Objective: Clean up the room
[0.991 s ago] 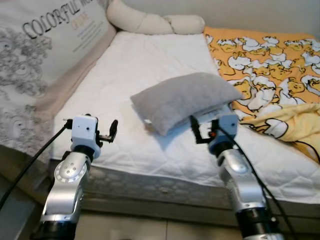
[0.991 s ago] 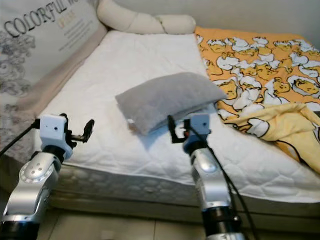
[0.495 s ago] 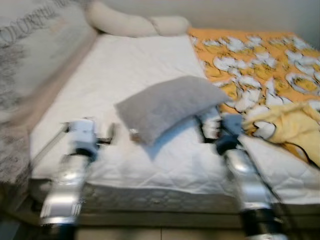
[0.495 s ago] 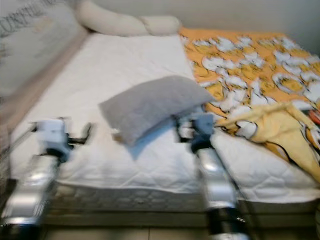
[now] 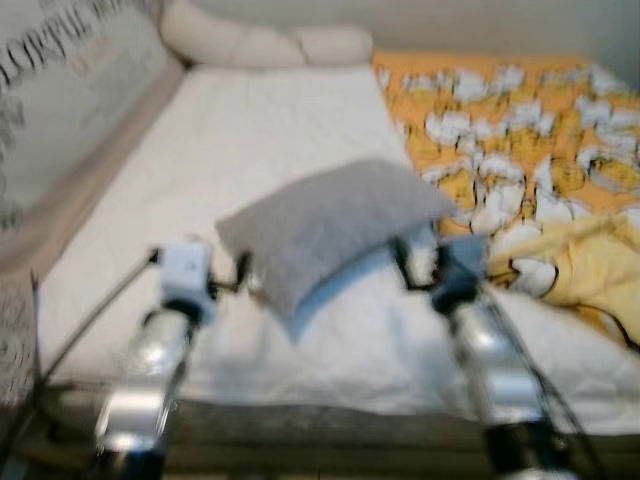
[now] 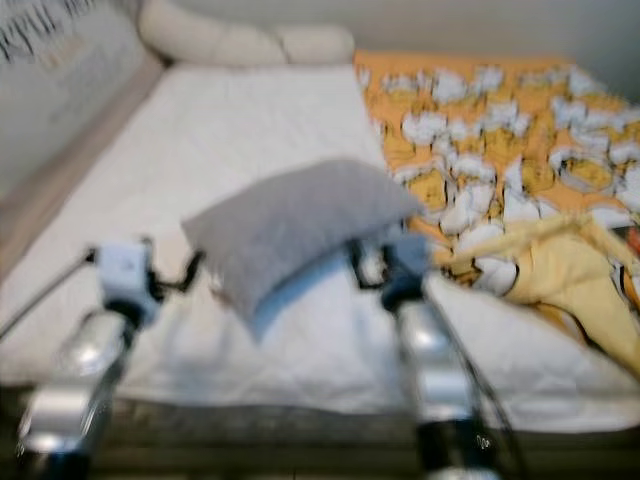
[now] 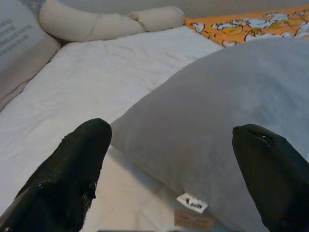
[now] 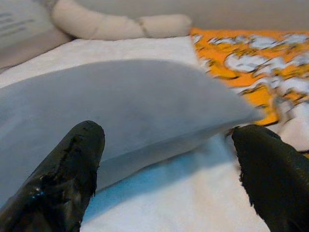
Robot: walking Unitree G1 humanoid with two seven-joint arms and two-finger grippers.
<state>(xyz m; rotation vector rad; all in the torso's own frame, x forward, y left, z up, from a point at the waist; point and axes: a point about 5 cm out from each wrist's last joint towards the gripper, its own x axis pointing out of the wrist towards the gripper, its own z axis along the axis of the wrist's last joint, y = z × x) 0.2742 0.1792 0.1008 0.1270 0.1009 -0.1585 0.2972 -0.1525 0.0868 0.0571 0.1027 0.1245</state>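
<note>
1. I am holding the left gripper (image 7: 169,179) and right gripper (image 8: 166,174) spread wide, gripping nothing.
2. The grey pillow (image 5: 330,225) is lying just ahead, between both, ungrasped; tidying is barely beginning.

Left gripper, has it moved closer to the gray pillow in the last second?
Yes. The left gripper now sits at the gray pillow's near corner, the gap closed.

Both eye views look forward and down from the head at the bed (image 5: 300,120), blurred. Each wrist view looks low along its own fingers, close to the grey pillow (image 7: 227,130), which all views share.
</note>
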